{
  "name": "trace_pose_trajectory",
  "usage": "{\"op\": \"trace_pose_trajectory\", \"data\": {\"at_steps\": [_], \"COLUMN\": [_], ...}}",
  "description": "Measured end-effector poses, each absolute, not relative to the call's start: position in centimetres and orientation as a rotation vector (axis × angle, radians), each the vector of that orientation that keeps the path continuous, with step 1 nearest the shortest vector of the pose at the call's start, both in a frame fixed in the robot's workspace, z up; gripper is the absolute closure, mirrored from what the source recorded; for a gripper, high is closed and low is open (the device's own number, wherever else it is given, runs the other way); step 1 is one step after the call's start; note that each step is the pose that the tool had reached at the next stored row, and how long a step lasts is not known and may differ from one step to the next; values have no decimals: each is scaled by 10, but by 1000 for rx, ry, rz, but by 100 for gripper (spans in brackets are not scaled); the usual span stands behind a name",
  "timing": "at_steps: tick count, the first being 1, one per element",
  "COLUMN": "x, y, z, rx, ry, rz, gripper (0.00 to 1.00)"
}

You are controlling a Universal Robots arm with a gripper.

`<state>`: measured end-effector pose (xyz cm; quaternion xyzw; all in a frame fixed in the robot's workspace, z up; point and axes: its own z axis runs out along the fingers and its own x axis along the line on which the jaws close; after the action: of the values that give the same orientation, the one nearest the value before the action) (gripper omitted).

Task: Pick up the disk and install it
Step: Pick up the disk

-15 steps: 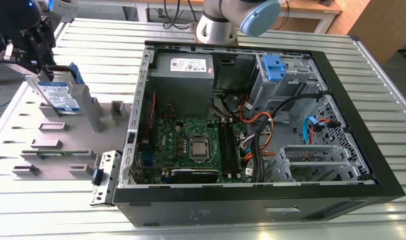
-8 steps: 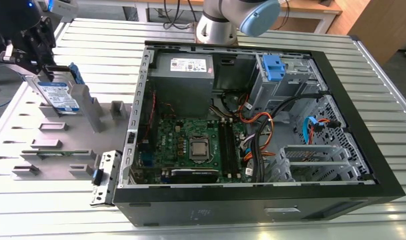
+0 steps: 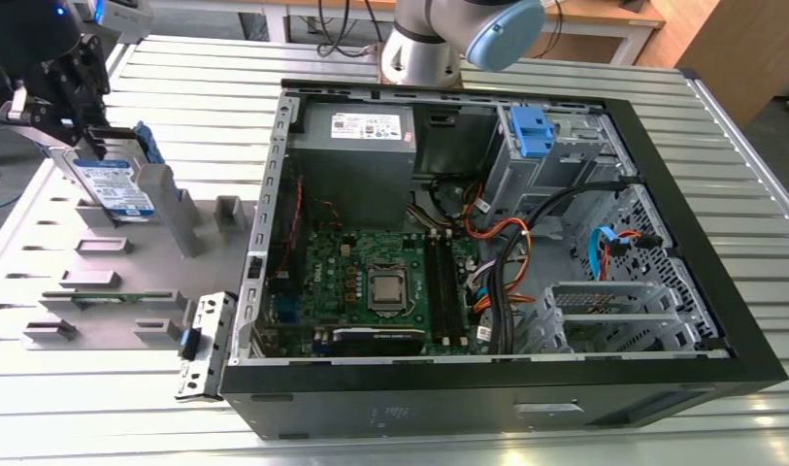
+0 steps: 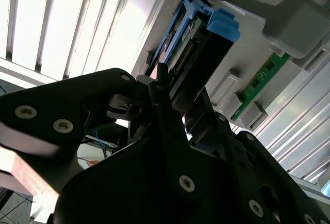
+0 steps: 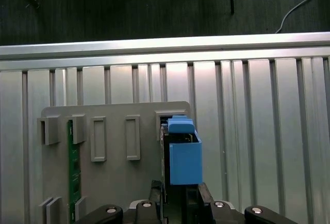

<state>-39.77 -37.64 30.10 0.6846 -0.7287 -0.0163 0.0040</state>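
The disk (image 3: 115,189) is a silver drive with a blue-and-white label and blue side rails. It stands on edge at the grey holder plate (image 3: 135,277), at the exterior view's left. My black gripper (image 3: 90,146) reaches down onto its top edge, with one finger on each flat side, shut on it. In both wrist views the disk (image 5: 184,157) (image 4: 198,48) runs away from the fingers (image 5: 154,195), blue handle tab foremost. The open computer case (image 3: 705,223) lies on the exterior view's right, with a blue bracket (image 3: 530,131) in its drive bay.
A green memory stick (image 3: 96,297) (image 5: 72,172) sits in a slot of the holder plate. Inside the case are a grey power-supply box (image 3: 355,146), the motherboard (image 3: 368,282) and loose cables (image 3: 498,243). The arm's base (image 3: 433,39) stands behind the case on the ribbed metal table (image 3: 83,408).
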Motion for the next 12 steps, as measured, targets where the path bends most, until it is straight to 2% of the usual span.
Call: {"op": "trace_pose_trajectory", "data": {"at_steps": [12], "x": [-398], "y": [-376], "z": [300], "rx": [2145], "ry": [-2283], "rz": [-51], "gripper": [63]}}
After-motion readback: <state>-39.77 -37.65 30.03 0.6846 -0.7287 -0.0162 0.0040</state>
